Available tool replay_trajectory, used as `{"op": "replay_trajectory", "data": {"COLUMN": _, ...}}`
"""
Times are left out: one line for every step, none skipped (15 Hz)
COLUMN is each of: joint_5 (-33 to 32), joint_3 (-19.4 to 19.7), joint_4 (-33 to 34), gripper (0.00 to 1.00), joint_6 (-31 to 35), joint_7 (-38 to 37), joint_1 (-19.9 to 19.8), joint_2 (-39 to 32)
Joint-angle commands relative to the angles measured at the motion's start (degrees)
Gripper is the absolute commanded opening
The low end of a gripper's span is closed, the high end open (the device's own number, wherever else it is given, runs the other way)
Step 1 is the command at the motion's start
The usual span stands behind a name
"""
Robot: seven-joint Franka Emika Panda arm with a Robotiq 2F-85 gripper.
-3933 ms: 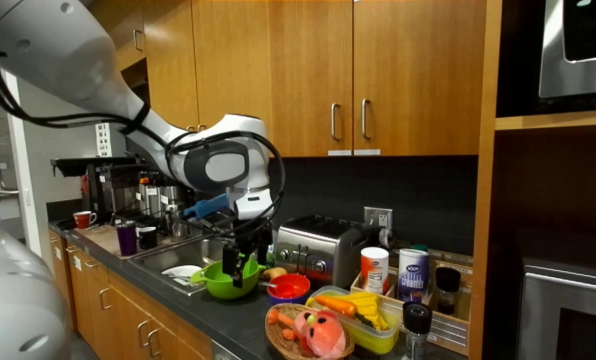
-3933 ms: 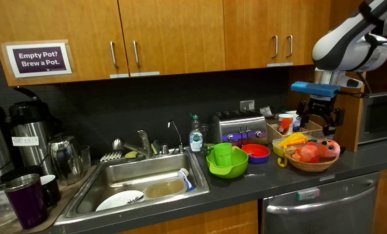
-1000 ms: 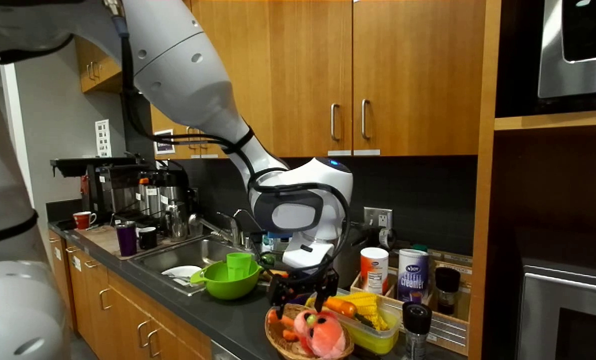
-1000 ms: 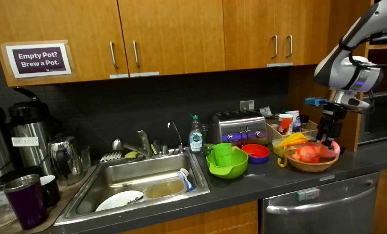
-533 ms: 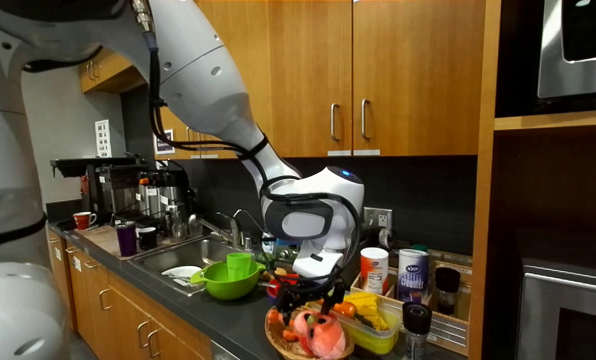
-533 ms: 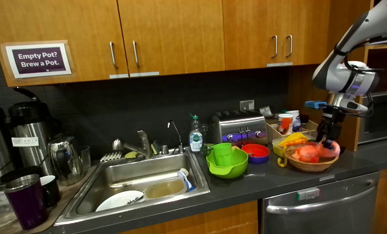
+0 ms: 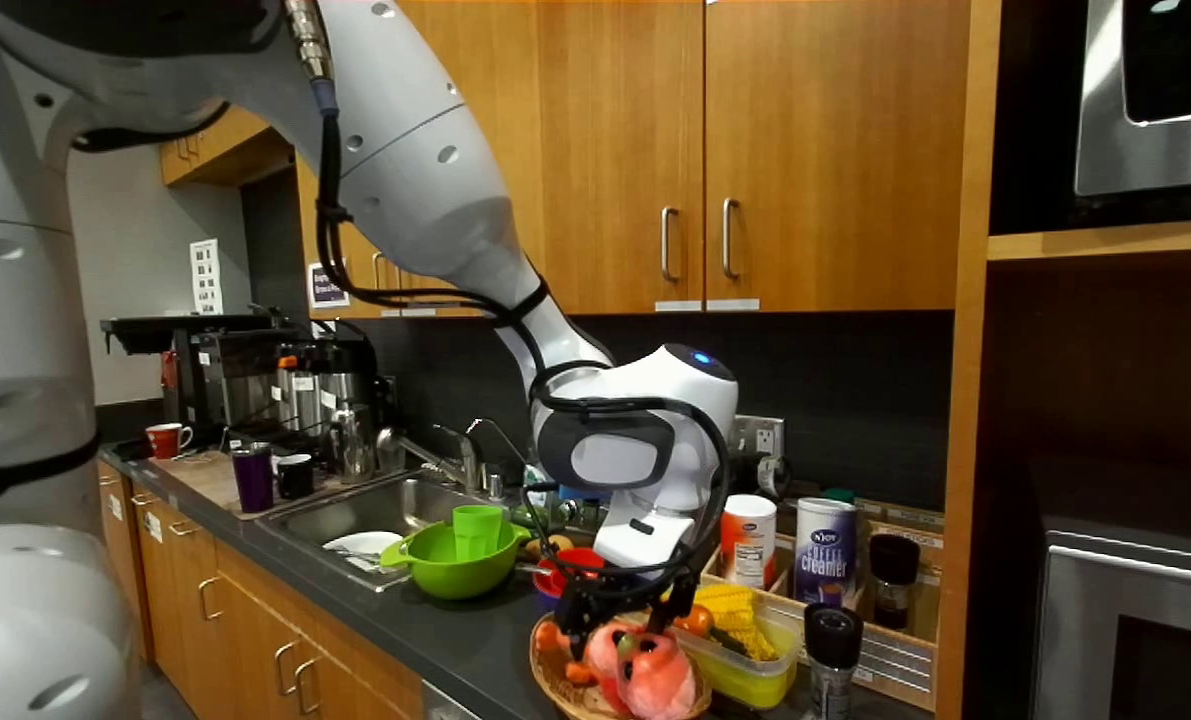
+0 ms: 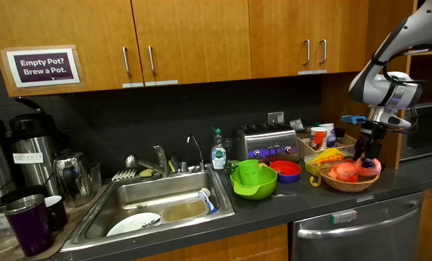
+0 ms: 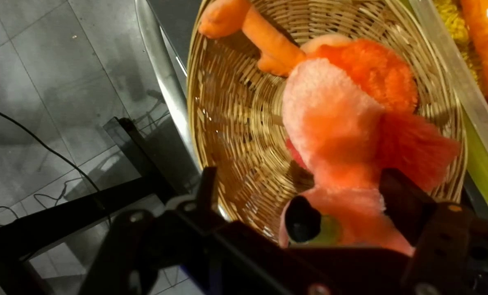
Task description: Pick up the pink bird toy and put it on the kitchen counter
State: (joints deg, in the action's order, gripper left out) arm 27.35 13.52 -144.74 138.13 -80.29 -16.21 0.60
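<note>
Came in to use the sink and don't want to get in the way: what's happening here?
A robot arm reaches over the kitchen counter, seemingly about to take a plush pink bird toy. Its claw is open around the toy's head, not clamped yet. The toy lies in a wicker basket, which stands on that counter, so it hasn't been lifted out.

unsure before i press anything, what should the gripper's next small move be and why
Probably close the gripper gently: in the wrist view the open jaws straddle the neck of the pink plush bird, with a gap on one side, and it lies in the wicker basket.
</note>
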Motion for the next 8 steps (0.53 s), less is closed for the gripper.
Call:
{"op": "replay_trajectory", "data": {"joint_5": 1.16, "joint_3": 0.44, "joint_4": 0.51, "gripper": 1.0, "joint_6": 0.27, "joint_7": 1.11, "joint_1": 0.58, "joint_2": -0.75}}
{"op": "replay_trajectory", "data": {"joint_5": 0.52, "joint_3": 0.29, "joint_4": 0.72, "gripper": 1.0, "joint_6": 0.29, "joint_7": 0.46, "joint_1": 0.73, "joint_2": -0.9}}
{"op": "replay_trajectory", "data": {"joint_5": 0.23, "joint_3": 0.16, "joint_4": 0.84, "gripper": 1.0, "joint_6": 0.47, "joint_7": 0.11, "joint_1": 0.92, "joint_2": -0.92}}
{"op": "replay_trajectory", "data": {"joint_5": 0.21, "joint_3": -0.02, "joint_4": 0.97, "gripper": 1.0, "joint_6": 0.69, "joint_7": 0.02, "joint_1": 1.17, "joint_2": -0.89}}
{"op": "replay_trajectory", "data": {"joint_5": 0.14, "joint_3": -0.25, "joint_4": 1.09, "gripper": 1.0, "joint_6": 0.88, "joint_7": -0.07, "joint_1": 1.51, "joint_2": -0.87}}
{"op": "replay_trajectory", "data": {"joint_5": 0.06, "joint_3": -0.42, "joint_4": 1.19, "gripper": 1.0, "joint_6": 0.99, "joint_7": -0.13, "joint_1": 1.78, "joint_2": -0.89}}
{"op": "replay_trajectory", "data": {"joint_5": 0.03, "joint_3": -0.68, "joint_4": 1.33, "gripper": 1.0, "joint_6": 1.17, "joint_7": -0.15, "joint_1": 2.15, "joint_2": -1.0}}
{"op": "replay_trajectory", "data": {"joint_5": -0.22, "joint_3": -0.86, "joint_4": 1.49, "gripper": 1.0, "joint_6": 1.27, "joint_7": -0.39, "joint_1": 2.46, "joint_2": -1.07}}
